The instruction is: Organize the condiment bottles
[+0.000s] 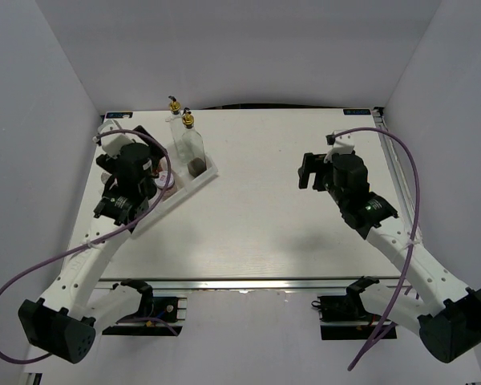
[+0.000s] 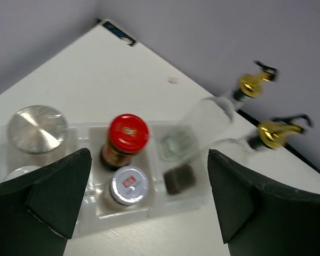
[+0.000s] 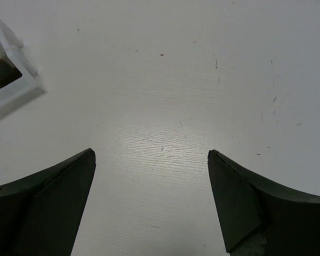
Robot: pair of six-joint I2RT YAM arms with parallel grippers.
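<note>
Nearest me, both arms reach out over the worktop (image 1: 264,208). My right claw (image 3: 149,154) hangs with its fingers spread wide and nothing between them, over bare surface well apart from the bottles; only a corner of the white rack (image 1: 184,191) shows at the edge of its wrist view. My left claw (image 2: 148,153) is also spread and empty, and it hovers right above the rack, which lies slantwise on the left side of the worktop with its near end hidden under that arm. Through the left wrist camera I look down into the compartments. A small silver-lidded shaker (image 2: 129,185) with a red mark on its lid stands closest, and the red-capped jar (image 2: 127,133) stands just behind it. A shaker with a broad silver lid (image 2: 37,128) stands further along the rack. A pale top beside it is half covered by my finger, so I cannot tell what it is. At the far end the two glass bottles (image 2: 213,114), with gold pourer tops, stand upright side by side in the rack, one with something dark at its base.
</note>
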